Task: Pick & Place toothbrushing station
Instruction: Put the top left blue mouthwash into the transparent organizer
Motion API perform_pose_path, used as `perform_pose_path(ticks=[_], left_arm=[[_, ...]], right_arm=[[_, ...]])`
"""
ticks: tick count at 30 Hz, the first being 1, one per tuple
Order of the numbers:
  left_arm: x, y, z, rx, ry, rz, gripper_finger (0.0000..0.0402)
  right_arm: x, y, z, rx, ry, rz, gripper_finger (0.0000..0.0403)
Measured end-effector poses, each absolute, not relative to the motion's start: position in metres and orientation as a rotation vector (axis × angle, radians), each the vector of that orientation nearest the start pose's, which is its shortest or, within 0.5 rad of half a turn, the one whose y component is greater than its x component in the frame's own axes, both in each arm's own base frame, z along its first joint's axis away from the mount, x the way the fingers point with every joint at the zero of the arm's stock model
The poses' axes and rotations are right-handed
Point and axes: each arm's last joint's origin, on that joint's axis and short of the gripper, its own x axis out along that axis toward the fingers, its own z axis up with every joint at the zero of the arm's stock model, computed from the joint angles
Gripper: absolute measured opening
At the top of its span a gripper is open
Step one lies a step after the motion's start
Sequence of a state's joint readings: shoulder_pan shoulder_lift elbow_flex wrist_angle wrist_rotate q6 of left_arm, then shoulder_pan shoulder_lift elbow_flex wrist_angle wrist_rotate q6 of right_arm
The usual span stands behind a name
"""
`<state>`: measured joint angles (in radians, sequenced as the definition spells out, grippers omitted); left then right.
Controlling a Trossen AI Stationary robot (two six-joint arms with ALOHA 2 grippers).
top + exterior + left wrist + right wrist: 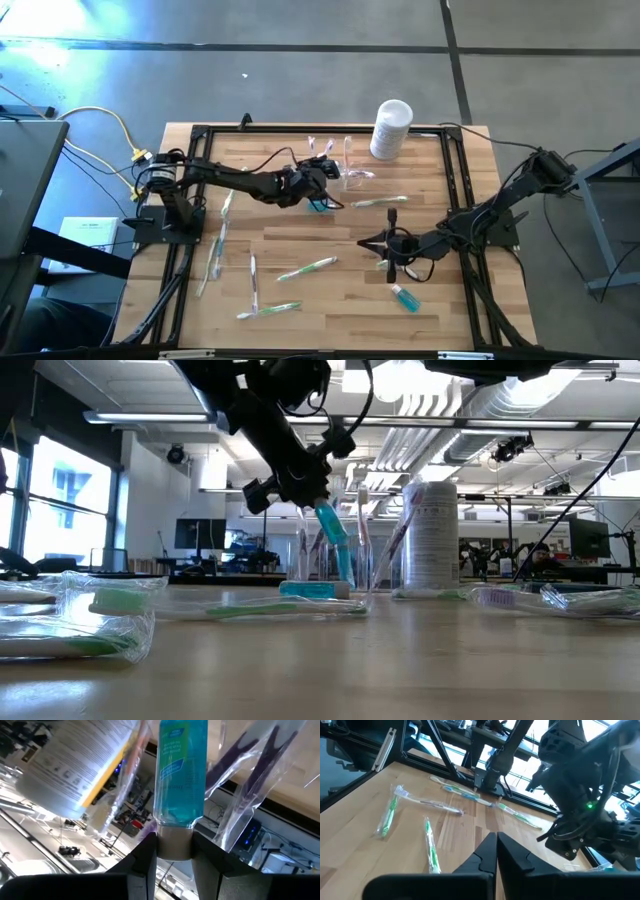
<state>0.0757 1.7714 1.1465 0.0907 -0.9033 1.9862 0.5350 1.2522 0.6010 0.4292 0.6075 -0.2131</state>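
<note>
My left gripper (322,190) (174,840) is shut on a blue see-through tube (335,540) with a grey cap. It holds it over the toothbrushing station (345,168) (352,550), a clear holder with wrapped toothbrushes standing upright in it at the table's far middle. The white container (391,128) stands on its base to the station's right. My right gripper (365,243) (496,836) hovers shut and empty over the table's right middle. My left gripper pinches the tube's grey cap end (174,845) between its two fingers, one on each side. The fingers come from the table's left, slanting slightly down. The tube hangs tilted below them, its blue end (344,578) low at the station. Whether that end touches anything, I cannot tell.
Several wrapped toothbrushes lie loose on the wood: (310,268), (266,310), (215,255), (383,201). A second small blue bottle (405,297) lies near the front right. A black frame rail (465,200) borders the table.
</note>
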Motion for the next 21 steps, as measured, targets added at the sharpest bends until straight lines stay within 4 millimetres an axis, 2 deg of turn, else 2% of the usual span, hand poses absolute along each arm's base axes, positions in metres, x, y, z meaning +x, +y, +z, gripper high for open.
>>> perform_pose_path(ticks=[12, 21], left_arm=[[0.375, 0.046, 0.217, 1.997, 1.322, 0.002, 0.0082], [0.38, 0.046, 0.192, 1.999, 1.341, -0.095, 0.0083]], right_arm=[[0.23, 0.117, 0.233, -0.339, 0.201, -0.051, 0.0004], [0.23, 0.117, 0.233, -0.34, 0.201, -0.054, 0.0004]])
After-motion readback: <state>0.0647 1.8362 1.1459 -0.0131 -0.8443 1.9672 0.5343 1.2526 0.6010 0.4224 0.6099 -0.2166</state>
